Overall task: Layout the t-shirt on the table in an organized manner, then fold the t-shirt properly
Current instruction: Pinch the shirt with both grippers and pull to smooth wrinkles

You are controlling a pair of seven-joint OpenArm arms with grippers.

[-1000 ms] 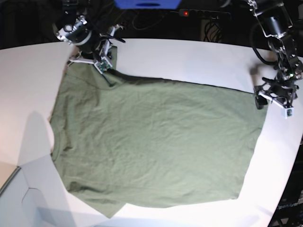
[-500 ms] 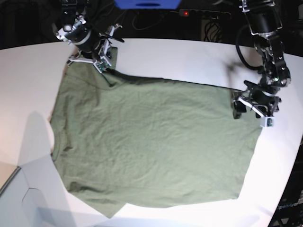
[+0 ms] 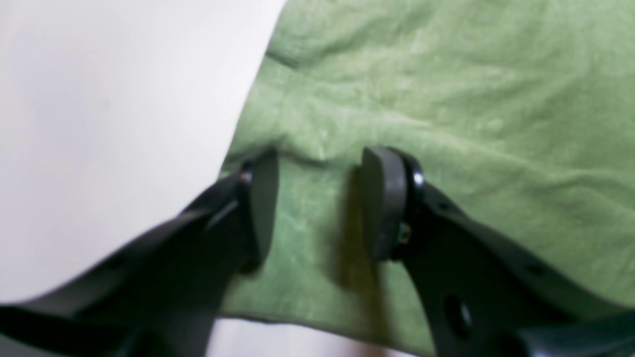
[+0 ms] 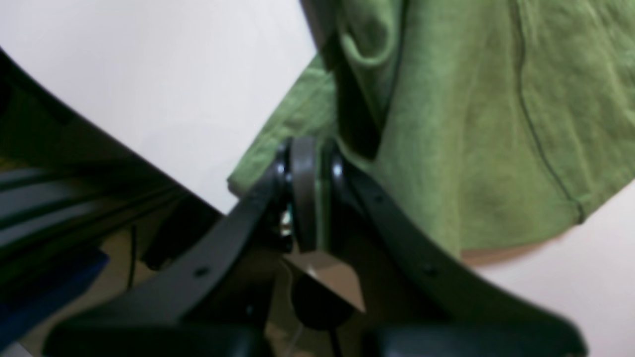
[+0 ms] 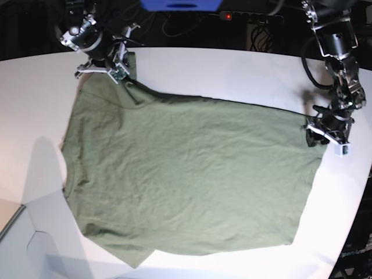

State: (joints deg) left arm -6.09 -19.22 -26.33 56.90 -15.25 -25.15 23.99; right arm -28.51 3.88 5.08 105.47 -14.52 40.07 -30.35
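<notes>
fingers (image 3: 260, 198) of the left gripper (image 3: 317, 203) are being held apart over the t-shirt's (image 5: 186, 180) edge; a corner is being pinched tight by the right gripper (image 4: 310, 193); the t-shirt is being spread flat across the table (image 5: 232, 70).

The olive-green soft cloth t-shirt (image 5: 186, 174) is showing a matt, finely wrinkled woven surface. The large white tabletop (image 5: 232, 72) is presenting a smooth matt finish. The black plastic fingers (image 3: 382, 203) of the left gripper (image 3: 317, 203) are appearing smooth, with a slight sheen.
</notes>
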